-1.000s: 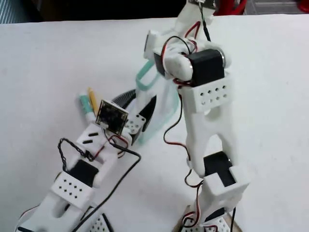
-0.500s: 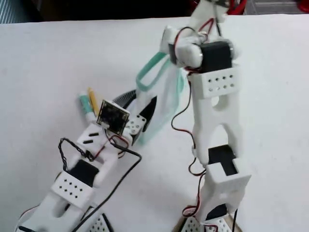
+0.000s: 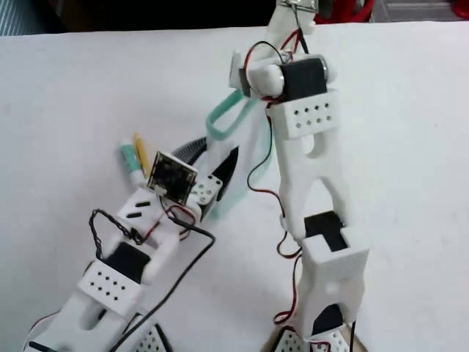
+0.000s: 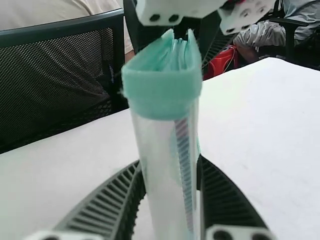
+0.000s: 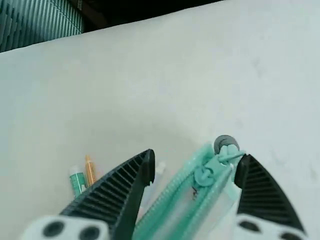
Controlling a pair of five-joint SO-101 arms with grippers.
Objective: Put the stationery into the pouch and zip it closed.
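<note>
Centre of the high view: clear plastic pouch with teal zip trim [image 3: 222, 121], pinched by the left gripper [image 4: 167, 167] — right gripper [image 5: 197, 157] spread wide astride its teal zipper pull [image 5: 204, 175]. Teal marker [image 3: 130, 163] and yellow pencil [image 3: 139, 149] just left, on the white table [image 3: 73, 88].

From my station I see a white table [image 3: 80, 88]. A green pen [image 3: 130, 161] and a yellow pencil [image 3: 139, 149] lie flat on it, side by side, near the pouch [image 3: 220, 121] and to its left in the high view, the pencil being nearer the pouch.
</note>
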